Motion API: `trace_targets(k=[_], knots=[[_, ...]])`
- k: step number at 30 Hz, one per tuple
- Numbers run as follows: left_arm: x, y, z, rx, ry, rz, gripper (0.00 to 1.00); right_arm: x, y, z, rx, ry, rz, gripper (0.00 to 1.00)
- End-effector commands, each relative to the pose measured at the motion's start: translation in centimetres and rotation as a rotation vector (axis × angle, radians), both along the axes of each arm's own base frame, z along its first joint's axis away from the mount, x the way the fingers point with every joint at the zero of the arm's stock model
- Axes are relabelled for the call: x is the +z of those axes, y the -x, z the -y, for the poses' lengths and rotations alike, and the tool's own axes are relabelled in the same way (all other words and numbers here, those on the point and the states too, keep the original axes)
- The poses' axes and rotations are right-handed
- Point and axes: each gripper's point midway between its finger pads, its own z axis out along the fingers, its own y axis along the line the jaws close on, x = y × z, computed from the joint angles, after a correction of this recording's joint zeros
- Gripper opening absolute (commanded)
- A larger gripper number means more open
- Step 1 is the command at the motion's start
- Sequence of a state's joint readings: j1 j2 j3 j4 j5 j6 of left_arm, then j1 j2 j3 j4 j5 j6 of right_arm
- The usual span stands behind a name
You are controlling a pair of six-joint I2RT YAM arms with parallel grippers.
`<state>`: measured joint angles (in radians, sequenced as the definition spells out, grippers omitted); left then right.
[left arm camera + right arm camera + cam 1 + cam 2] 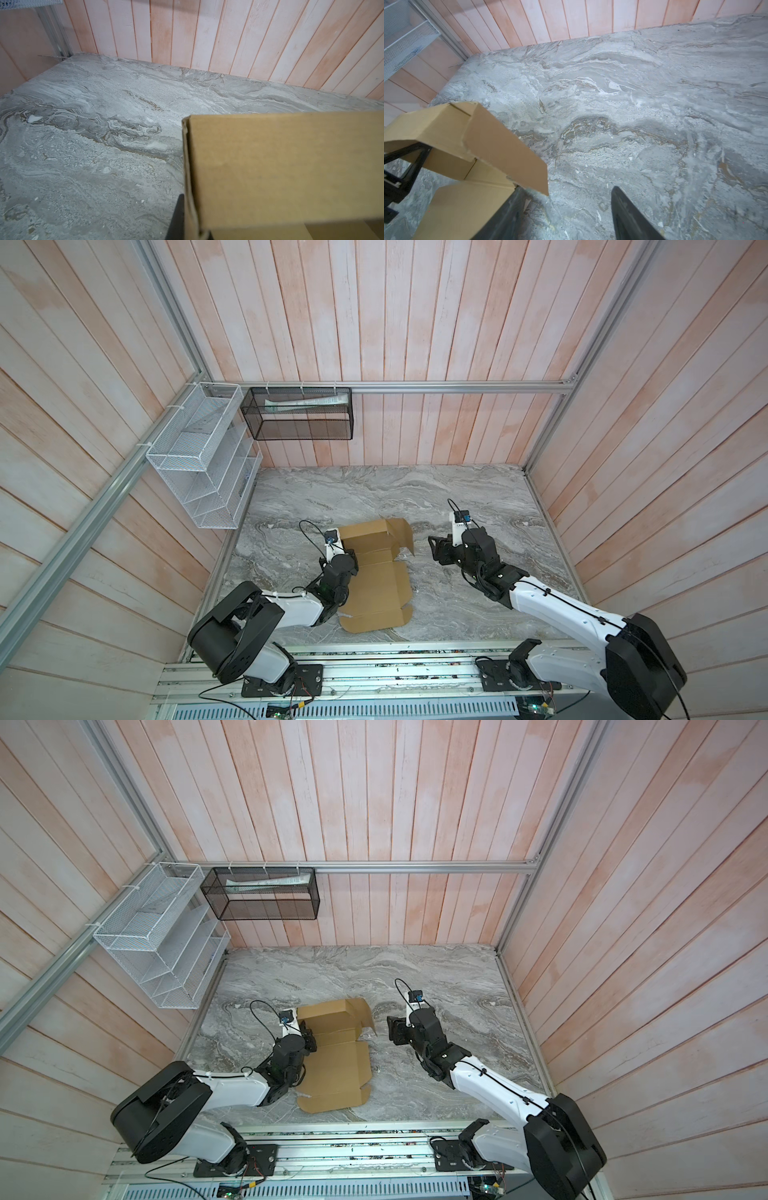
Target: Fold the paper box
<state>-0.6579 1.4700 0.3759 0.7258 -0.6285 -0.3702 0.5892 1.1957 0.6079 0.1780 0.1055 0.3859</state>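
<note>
Paper box lies partly folded; our left gripper clamps its raised left wall, our right gripper gapes empty just beside it.

Grey marbled table carries brown paper box, partly folded, left of centre

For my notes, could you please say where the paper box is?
The paper box lies left of centre in both top views, on the marble table, gripped by the left end effector.

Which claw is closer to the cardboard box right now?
Left. The left claw grips the paper box at its raised left edge; the right claw hangs open just beyond its right flap.
</note>
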Motion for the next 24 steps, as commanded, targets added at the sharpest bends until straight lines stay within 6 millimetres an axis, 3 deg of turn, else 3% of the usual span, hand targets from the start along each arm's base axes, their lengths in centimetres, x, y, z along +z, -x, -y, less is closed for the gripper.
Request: trace_targets(k=[1, 9, 24], knots=[[0.9, -0.3, 0.6, -0.033, 0.012, 0.003, 0.00, -0.8, -0.6, -1.1, 0.099, 0.018, 0.000, 0.66], [1.3, -0.5, 0.9, -0.060, 0.006, -0.002, 0.00, -2.5, -0.8, -5.1, 0.416, 0.107, 0.000, 0.63], [1.5, -0.2, 1.0, -0.084, -0.003, 0.007, 0.00, -2.0, 0.2, -9.2, 0.713, 0.084, 0.062, 0.58]])
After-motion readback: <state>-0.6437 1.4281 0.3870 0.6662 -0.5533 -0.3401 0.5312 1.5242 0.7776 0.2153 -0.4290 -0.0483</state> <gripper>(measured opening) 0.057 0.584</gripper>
